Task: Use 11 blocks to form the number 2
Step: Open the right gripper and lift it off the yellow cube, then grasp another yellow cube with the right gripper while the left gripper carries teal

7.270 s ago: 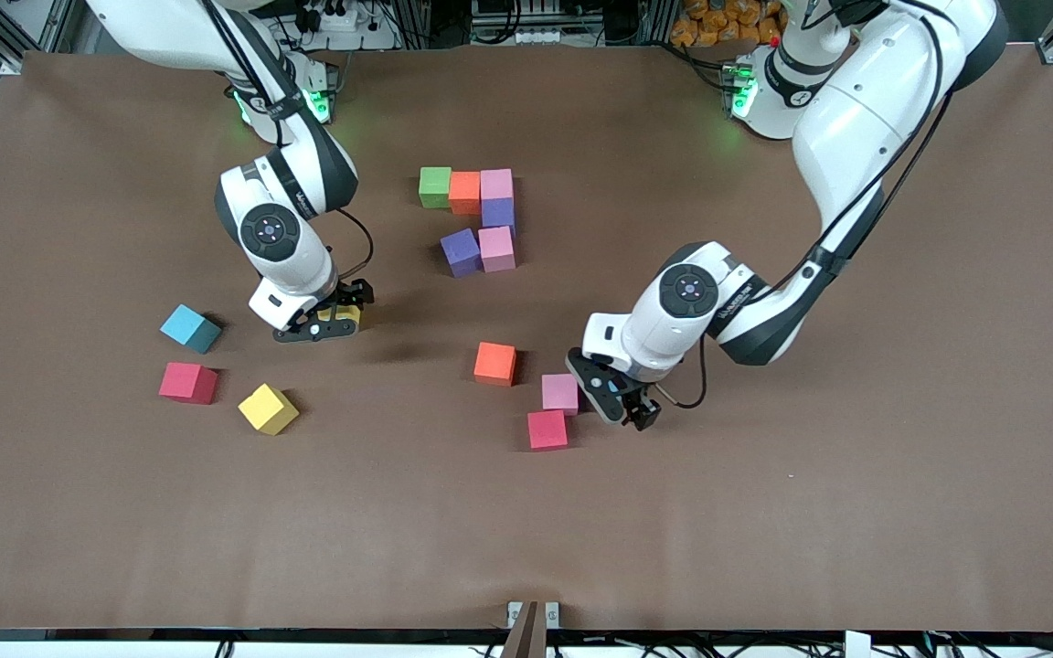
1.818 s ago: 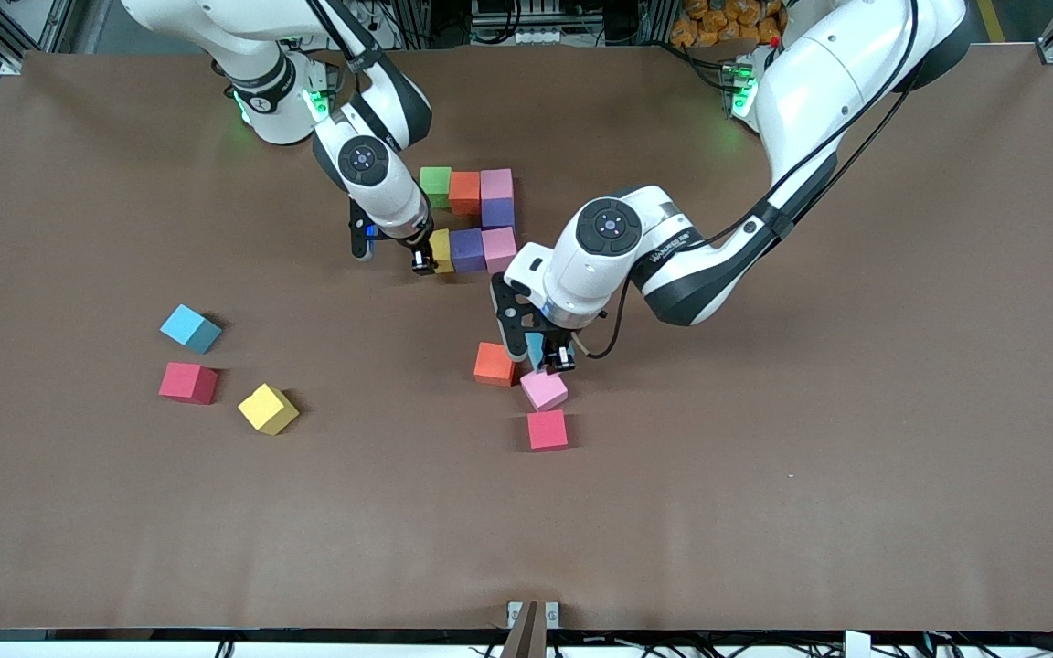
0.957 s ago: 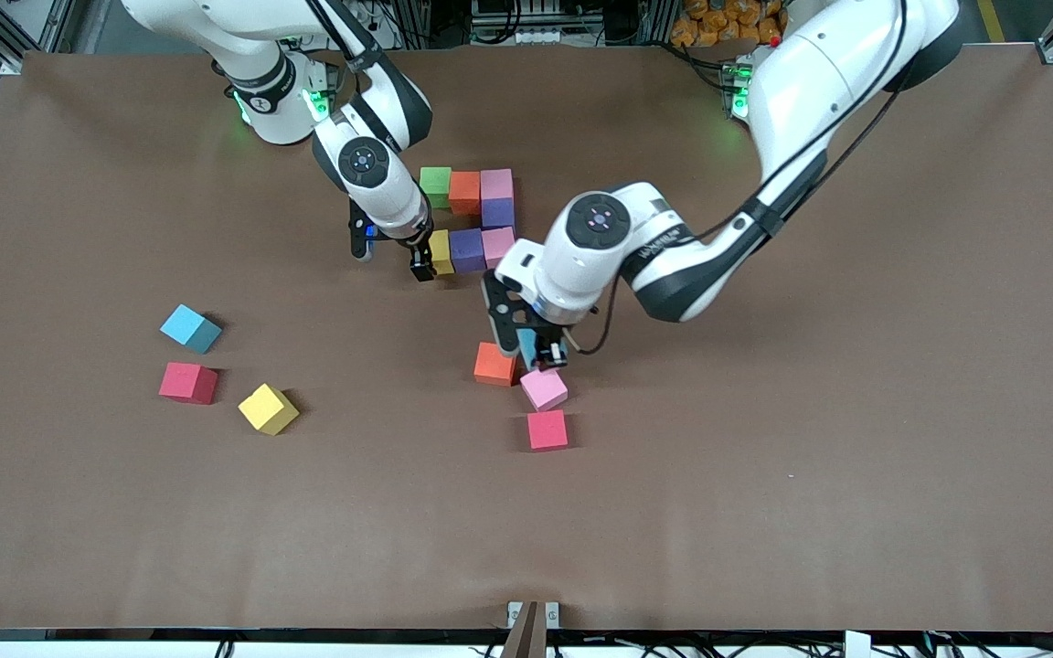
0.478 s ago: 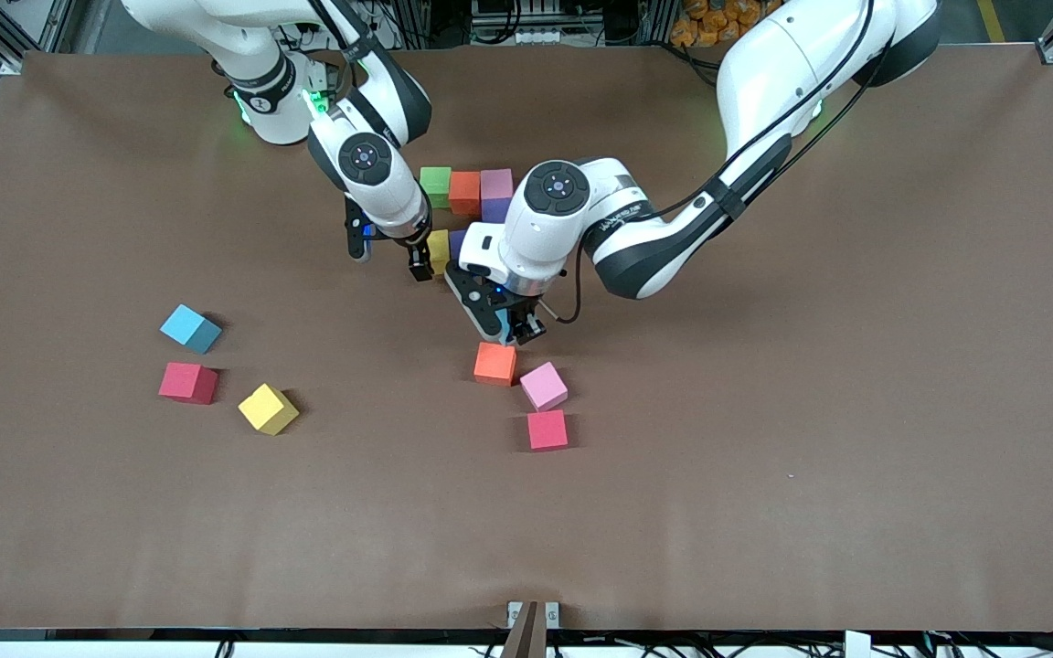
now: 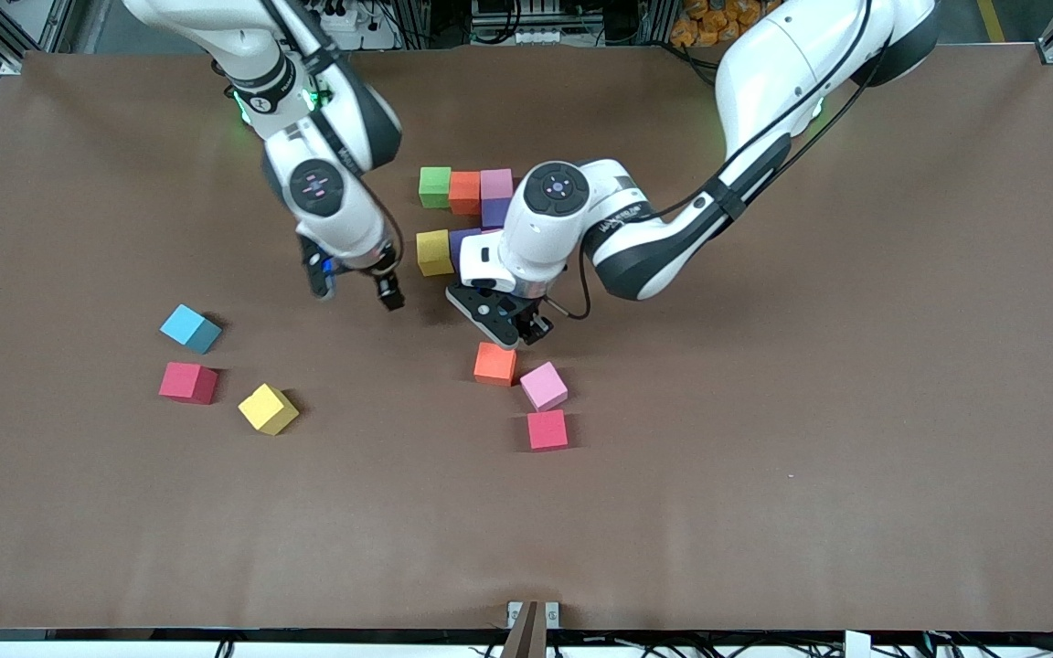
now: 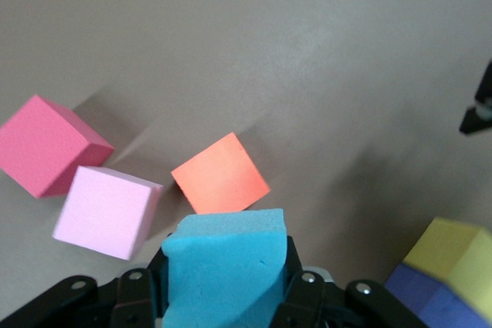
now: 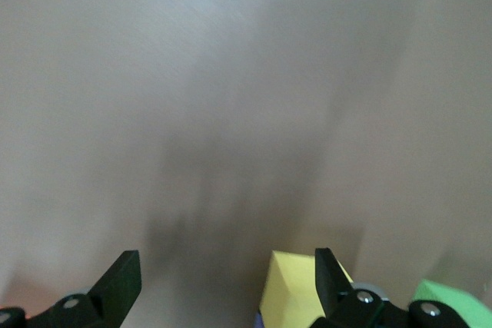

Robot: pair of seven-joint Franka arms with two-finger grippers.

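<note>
Left gripper (image 5: pixel 510 331): clamped on a light blue block (image 6: pixel 224 266), over bare table beside the orange block (image 5: pixel 495 363).
Right gripper (image 5: pixel 356 285): fingers spread, empty, near the yellow block (image 5: pixel 434 252).
Number 2 (image 5: pixel 467 215): partly built, mid-table.

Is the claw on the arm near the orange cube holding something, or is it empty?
Holding. The left gripper is shut on a light blue block, which sits squeezed between its fingers above the loose orange block.

Three blocks (image 5: pixel 524 395) cluster nearer the camera than the number 2 (image 5: pixel 467 215) — three more (image 5: pixel 216 370) lie toward the right arm's end.
</note>
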